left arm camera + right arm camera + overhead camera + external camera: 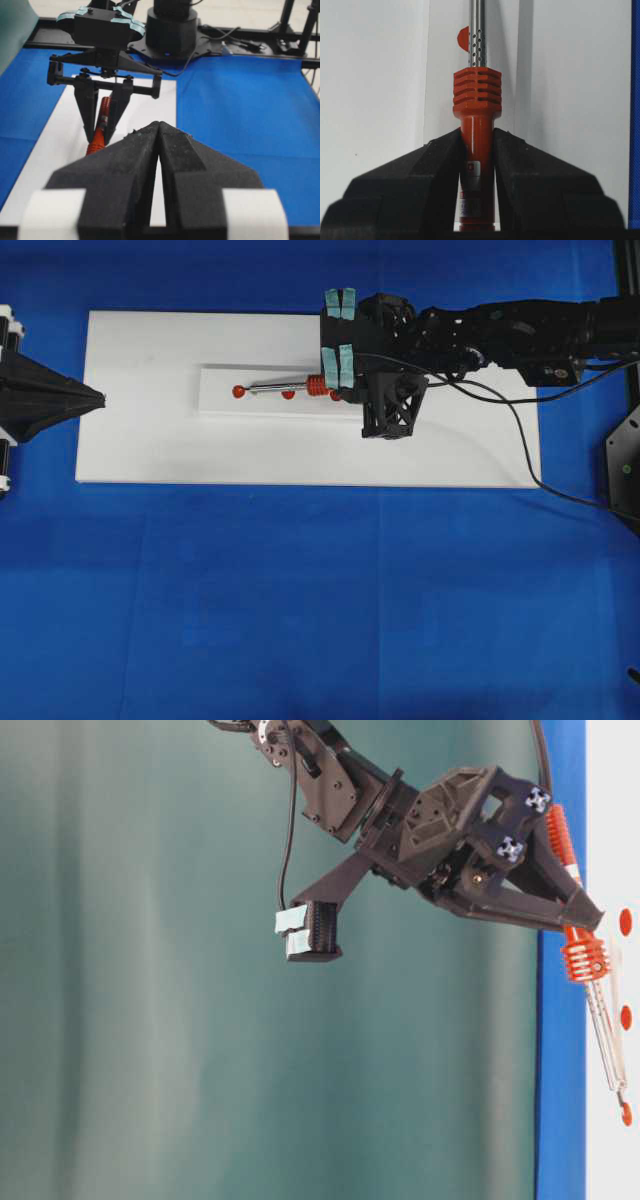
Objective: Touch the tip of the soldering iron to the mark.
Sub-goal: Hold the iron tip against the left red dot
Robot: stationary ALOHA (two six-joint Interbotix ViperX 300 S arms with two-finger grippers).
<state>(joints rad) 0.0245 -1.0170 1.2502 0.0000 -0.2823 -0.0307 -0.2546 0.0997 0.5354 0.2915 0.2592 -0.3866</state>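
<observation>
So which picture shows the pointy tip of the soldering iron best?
The overhead view: the soldering iron's tip lies at the end red dot, the mark. The table-level view shows the tip small, at the frame's edge. The right wrist view cuts the tip off, and the left wrist view shows only the handle.

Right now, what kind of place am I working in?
Probably a robotics lab bench set up for practice. A flat white board lies on a blue cloth-covered table, the right pincer grips a red-orange ribbed-handled soldering iron, and three red dots sit in a row.
</observation>
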